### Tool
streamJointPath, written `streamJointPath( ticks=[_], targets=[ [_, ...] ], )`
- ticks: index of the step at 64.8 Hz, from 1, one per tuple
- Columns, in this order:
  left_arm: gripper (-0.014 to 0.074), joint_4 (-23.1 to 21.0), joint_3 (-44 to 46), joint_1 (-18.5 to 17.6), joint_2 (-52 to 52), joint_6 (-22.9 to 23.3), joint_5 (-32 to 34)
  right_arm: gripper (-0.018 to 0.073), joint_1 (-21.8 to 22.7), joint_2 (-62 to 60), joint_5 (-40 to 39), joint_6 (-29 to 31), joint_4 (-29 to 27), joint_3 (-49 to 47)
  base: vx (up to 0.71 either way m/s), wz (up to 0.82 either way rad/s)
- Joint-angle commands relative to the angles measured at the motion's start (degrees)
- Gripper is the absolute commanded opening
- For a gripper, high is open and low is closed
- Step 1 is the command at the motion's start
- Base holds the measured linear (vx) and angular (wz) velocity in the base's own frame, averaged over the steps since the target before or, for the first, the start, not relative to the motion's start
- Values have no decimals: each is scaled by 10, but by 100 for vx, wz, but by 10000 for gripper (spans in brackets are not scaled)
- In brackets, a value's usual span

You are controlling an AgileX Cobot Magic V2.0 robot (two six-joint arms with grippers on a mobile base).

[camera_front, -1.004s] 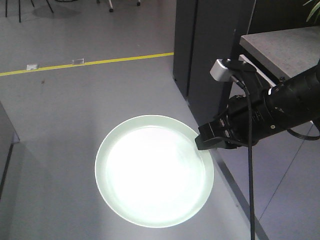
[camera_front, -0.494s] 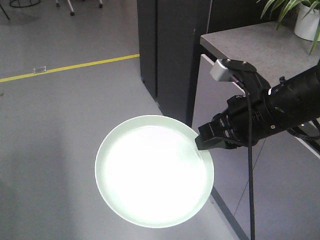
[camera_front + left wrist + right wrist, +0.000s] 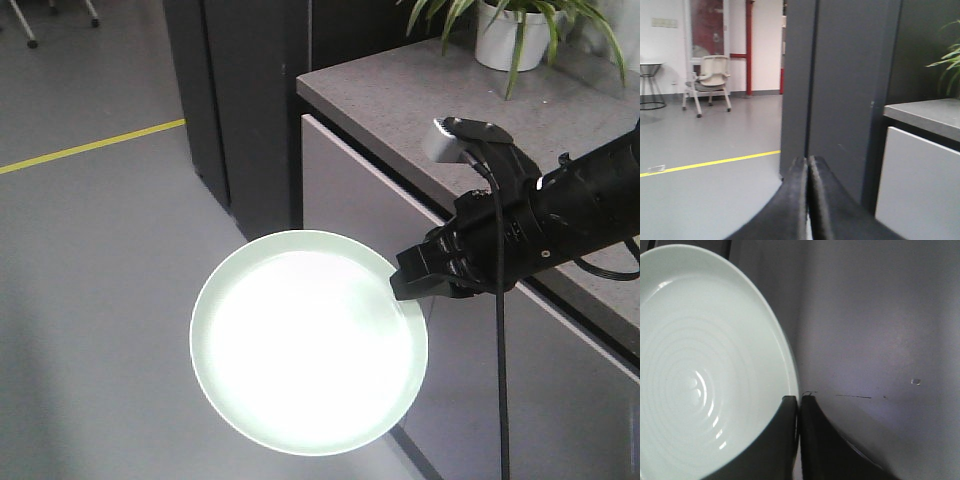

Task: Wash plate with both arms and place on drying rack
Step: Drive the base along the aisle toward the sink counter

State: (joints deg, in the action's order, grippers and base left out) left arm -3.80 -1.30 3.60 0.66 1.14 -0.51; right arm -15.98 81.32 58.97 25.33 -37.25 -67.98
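A round, pale mint-green shallow plate (image 3: 308, 342) with a low raised rim hangs in the air above the smooth grey floor (image 3: 90, 260). Its hollow face is turned towards the front camera and washed out by glare. The black, bulky right arm (image 3: 560, 215) reaches in from the right side of the front view, and its right gripper (image 3: 405, 282) meets the plate at the upper right of the rim. In the right wrist view the two dark fingers (image 3: 820, 440) are closed on that rim, which is pinched thin between them, and faint concentric rings show in the plate's well. A small grey camera box (image 3: 445, 140) sits on top of the arm near the gripper, and a black cable (image 3: 500, 360) drops straight down from it. Behind the plate stands a desk with a speckled grey top (image 3: 400, 90) and a pale flat front panel; a white pot with a green leafy plant (image 3: 510, 35) stands on its far part. A dark tall cabinet (image 3: 250, 100) stands just beside the desk, and a yellow line (image 3: 90, 147) crosses the floor. In the left wrist view the left gripper (image 3: 807, 161) has its black fingers pressed together with nothing between them, facing the dark cabinet, with a pale office chair (image 3: 710, 80) well off in the background.
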Motion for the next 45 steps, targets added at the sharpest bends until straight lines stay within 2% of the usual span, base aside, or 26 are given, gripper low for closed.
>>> streamJointPath(
  ticks=[1,45],
  targets=[
    [-6,-1,16,1,8,5,40,-1,1,-19,-12,7,-25,-14,10,-41],
    [-6,-1,16,1,8,5,40,-1,1,-19,-12,7,-25,-14,11,-44]
  ],
)
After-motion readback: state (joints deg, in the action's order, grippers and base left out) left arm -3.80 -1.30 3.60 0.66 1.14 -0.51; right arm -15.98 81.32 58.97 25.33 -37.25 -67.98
